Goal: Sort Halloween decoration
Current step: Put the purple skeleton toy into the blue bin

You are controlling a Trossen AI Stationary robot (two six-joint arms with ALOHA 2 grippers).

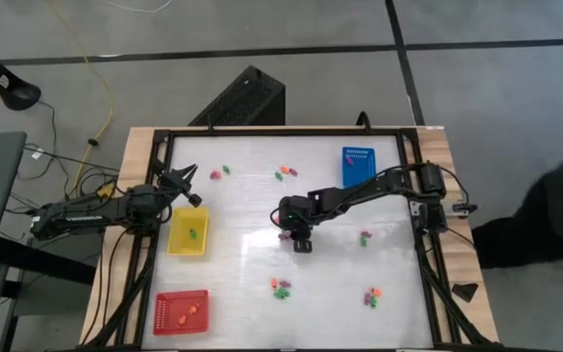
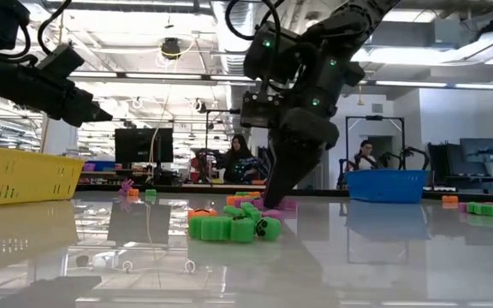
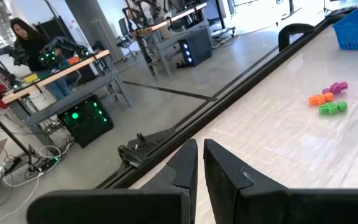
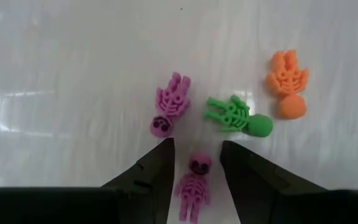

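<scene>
Small skeleton figures make up the Halloween decoration. In the right wrist view a purple skeleton [image 4: 193, 183] lies on the white table between the fingers of my right gripper [image 4: 194, 163]. The gripper is open and points steeply down at mid-table [image 1: 299, 242], one finger on each side of the figure, with a gap on both sides. Just beyond lie another purple skeleton [image 4: 169, 106], a green one [image 4: 236, 117] and an orange one [image 4: 287, 84]. My left gripper [image 1: 189, 186] is shut and held level at the table's left, above the yellow tray [image 1: 189, 233].
A red tray [image 1: 181, 311] at the near left holds orange pieces, and a blue tray [image 1: 359, 164] stands at the far right. More small clusters of pieces lie at the far side [image 1: 285, 173], on the right [image 1: 365, 237] and near the front [image 1: 281, 287]. A black frame [image 1: 262, 130] borders the table.
</scene>
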